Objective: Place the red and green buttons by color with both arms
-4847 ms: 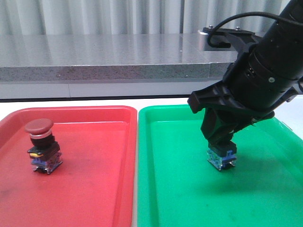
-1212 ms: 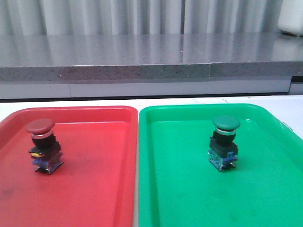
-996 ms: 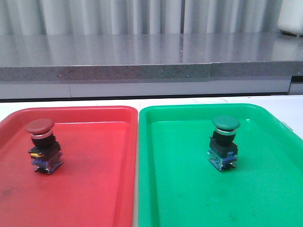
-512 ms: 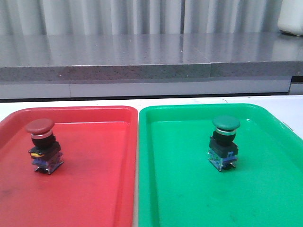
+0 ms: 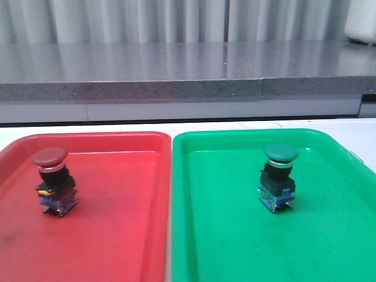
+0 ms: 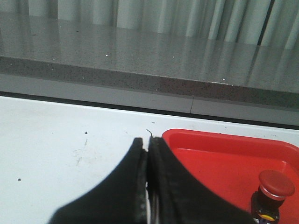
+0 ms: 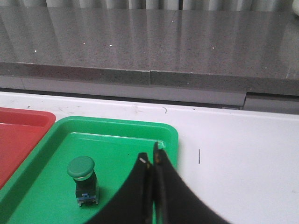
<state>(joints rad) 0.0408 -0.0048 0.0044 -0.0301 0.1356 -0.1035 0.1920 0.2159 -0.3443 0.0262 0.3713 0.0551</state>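
Note:
The red button (image 5: 53, 182) stands upright in the red tray (image 5: 117, 235), near its left side. It also shows in the left wrist view (image 6: 272, 193). The green button (image 5: 278, 178) stands upright in the green tray (image 5: 235, 235), and shows in the right wrist view (image 7: 83, 181). Neither arm shows in the front view. My left gripper (image 6: 147, 147) is shut and empty, above the white table beside the red tray's far left corner. My right gripper (image 7: 150, 158) is shut and empty, short of the green tray's far right corner (image 7: 163, 135), apart from the green button.
The two trays lie side by side on a white table (image 5: 88, 126). A grey stone ledge (image 5: 176, 76) runs along the back, with curtains behind it. A white object (image 5: 361, 20) stands on the ledge at the far right.
Earlier my right gripper was around the green button in the green tray. It has let go and left the front view. Only my right gripper has moved in the last second.

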